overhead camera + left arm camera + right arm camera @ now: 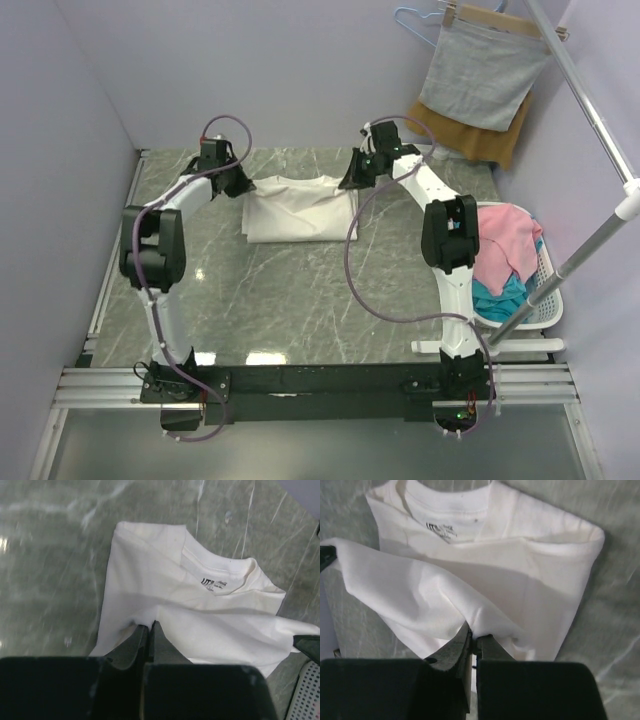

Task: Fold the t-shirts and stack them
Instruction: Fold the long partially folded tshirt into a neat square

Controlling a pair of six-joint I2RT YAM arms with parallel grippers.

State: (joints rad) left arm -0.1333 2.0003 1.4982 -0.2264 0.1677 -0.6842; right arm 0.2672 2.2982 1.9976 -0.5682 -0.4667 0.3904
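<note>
Under everything, the tabletop (300, 300): grey-green marble pattern, with light glare near the front edge.
Left arm (150, 245): reaches up the left side and bends inward to the t-shirt's left edge.
Right arm (450, 230): reaches up the right side and bends inward to the t-shirt's right edge.
T-shirt (300, 205): white, partly folded into a rough rectangle. It lies on the far middle of the tabletop between the two arm ends, with the collar at the far side (no print but the neck label shows from any view).
Basket (550, 310): white lattice, standing at the right of the tabletop beside the right arm. It holds a pink cloth (505, 245) over a teal cloth (500, 295).
Grey cloth (480, 75): hangs at the back right, over a mustard cloth (495, 140).
Neck label (212, 585): dark print inside the collar, too small to read.
Left jaws: clenched on a pinch of the t-shirt's edge, the cloth rising slightly to them.
Right jaws: clenched on a raised fold of the t-shirt, which casts a shadow on the layer beneath.
</note>
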